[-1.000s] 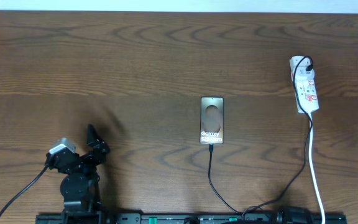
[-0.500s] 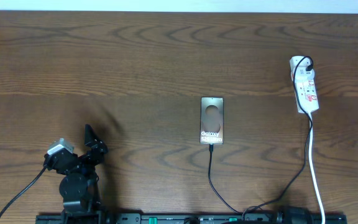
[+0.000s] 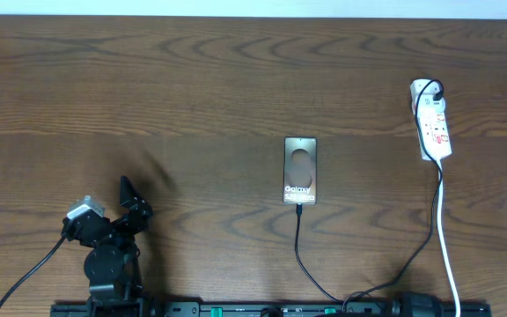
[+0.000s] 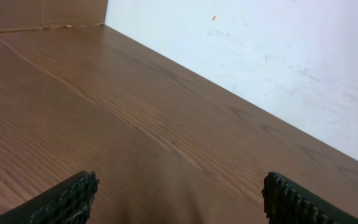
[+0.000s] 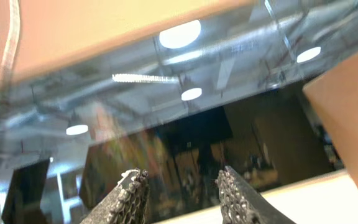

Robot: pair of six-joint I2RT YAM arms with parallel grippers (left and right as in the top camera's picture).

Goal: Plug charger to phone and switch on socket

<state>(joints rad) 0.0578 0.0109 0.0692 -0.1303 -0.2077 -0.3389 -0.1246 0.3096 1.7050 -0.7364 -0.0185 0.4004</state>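
Note:
The phone [image 3: 300, 171] lies flat at the table's middle, its screen showing a pale oval and "Galaxy". The charger [image 3: 298, 242], a thin black cable, runs up from the near edge, and its tip [image 3: 299, 207] meets the phone's lower edge. At the far right lies the socket [image 3: 433, 123] [image 3: 431, 89], white with red markings and a black plug at its top end. My left gripper [image 3: 133, 198] rests at the near left, open over bare wood [image 4: 179, 186]. My right gripper [image 5: 182, 180] points up at a dark window, jaws apart and holding nothing. It is out of the overhead view.
A white cord [image 3: 444, 238] and a second black cable [image 3: 425, 242] trail from the socket to the near edge. A black rail [image 3: 262, 309] lines that edge. A white wall [image 4: 278, 56] borders the table's far side.
My left arm has stayed at the near left. The phone, charger and socket have not moved.

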